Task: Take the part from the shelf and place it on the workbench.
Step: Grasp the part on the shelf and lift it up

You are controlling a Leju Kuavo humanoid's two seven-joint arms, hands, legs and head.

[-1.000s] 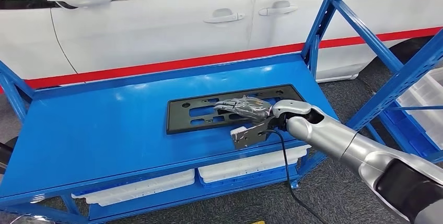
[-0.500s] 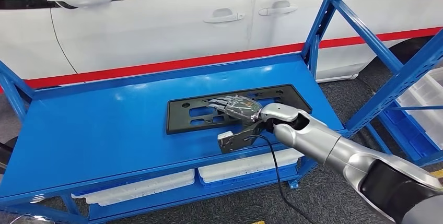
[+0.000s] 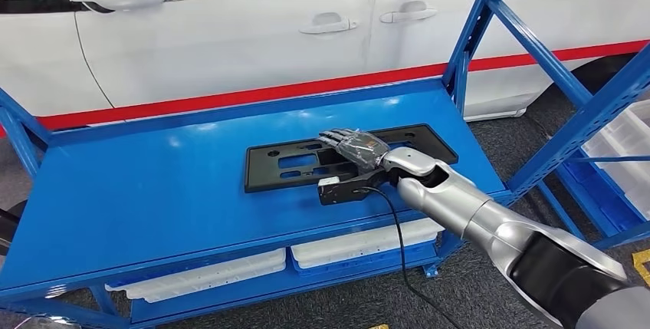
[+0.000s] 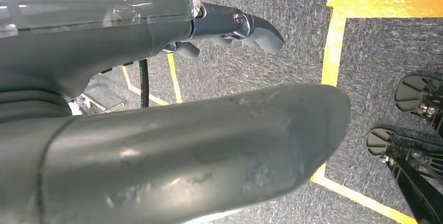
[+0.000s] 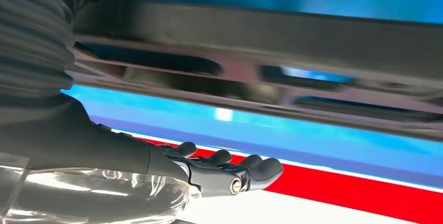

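One silver arm is doing the work here, the right arm (image 3: 490, 218), coming in from the lower right with a black cable (image 3: 398, 237) hanging off the wrist. Its right hand (image 3: 359, 149) sits over the near long edge of the part (image 3: 283, 166), a flat black rectangular frame with cutouts, lying flat on the blue shelf (image 3: 153, 199). From the head view the fingers (image 3: 337, 137) are stretched out flat over the part's top, pointing to the left. The right wrist view has the fingers (image 5: 245, 171) straight and side by side with the dark frame (image 5: 292, 36) across from them, a gap of blue in between, so it looks open and not gripping. Whether the thumb is touching the part's edge, can't tell, it's too blurry up close.

Left hand (image 4: 209, 104) hangs over grey carpet (image 4: 292, 51) marked with yellow tape (image 4: 334, 41), with nothing in it. The thumb and a finger are apart, though I honestly can't tell how the others sit.

Below the shelf deck there are white plastic bins (image 3: 360, 248) tucked on the lower level. More white bins (image 3: 625, 149) sit on the rack off to the right. Farthest back, just behind the shelf, is a white car (image 3: 230, 30) with a red stripe along the bottom of its doors.
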